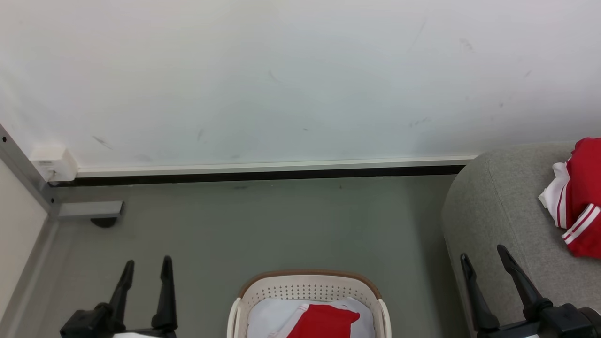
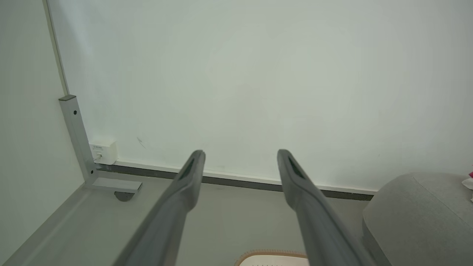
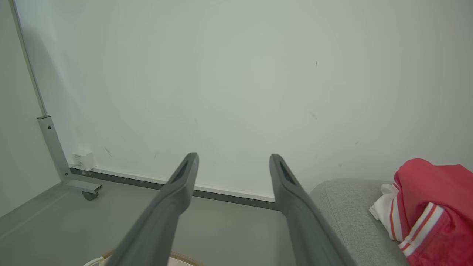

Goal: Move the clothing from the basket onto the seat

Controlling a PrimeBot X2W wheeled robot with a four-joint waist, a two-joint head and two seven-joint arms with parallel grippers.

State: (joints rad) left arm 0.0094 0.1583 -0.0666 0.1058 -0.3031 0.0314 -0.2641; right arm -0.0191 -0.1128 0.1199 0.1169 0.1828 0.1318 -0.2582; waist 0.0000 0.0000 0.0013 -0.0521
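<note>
Red cloth shows in two places. One red garment [image 1: 584, 197], with a white collar part and red-and-white striped bands, lies bunched on the grey woven seat [image 1: 497, 206] at the right of the head view. A second red piece [image 1: 324, 321] lies inside the basket [image 1: 305, 273], on top of a pale white sheet [image 1: 270, 314]. The basket stands on the grey-green floor [image 1: 263, 225] at the bottom middle, near the seat but apart from it. Its perforated cream wall and brown rim band are in view.

A small white box [image 1: 52, 162] sits low on the wall [image 1: 281, 80], beside a grey metal post [image 1: 23, 169]. It carries a label whose print is too small to read.

The left hand [image 1: 147, 261] hangs at the lower left over bare floor. Its two dark fingers are parted with a clear gap, holding nothing and touching nothing. In the left wrist view the basket rim shows at the bottom edge between the two fingers.

The right hand [image 1: 483, 252] hangs at the lower right, its fingers spread just as wide and also holding nothing. In the head view its tips overlap the rounded side of the seat, and whether they touch the fabric cannot be told there. The right wrist view shows the seat and the red garment off to the right of the fingers, with the garment well apart from them.
</note>
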